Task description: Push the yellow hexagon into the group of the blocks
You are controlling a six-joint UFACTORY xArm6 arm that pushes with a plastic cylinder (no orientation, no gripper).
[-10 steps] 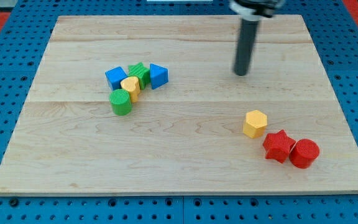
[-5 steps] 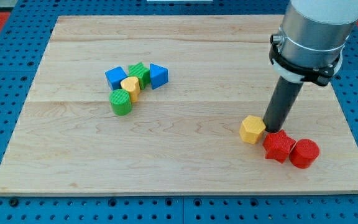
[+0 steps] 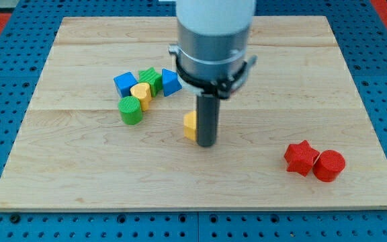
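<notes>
Jaws I have none: my tip (image 3: 207, 144) touches the yellow hexagon (image 3: 190, 126) from the view's right, half hiding it. Green cylinder (image 3: 130, 110) and its group sit near, up-left.

A red star (image 3: 300, 158) touches a red cylinder (image 3: 329, 165) — both on the wooden board (image 3: 79, 175).

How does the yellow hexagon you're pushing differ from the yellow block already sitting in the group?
The yellow hexagon is mostly hidden behind the rod, with my tip at its right side; the yellow block in the group shows fully. The hexagon stands alone on bare board; the grouped one is hemmed in by the green cylinder, blue cube and green star. Both share the same yellow.
</notes>
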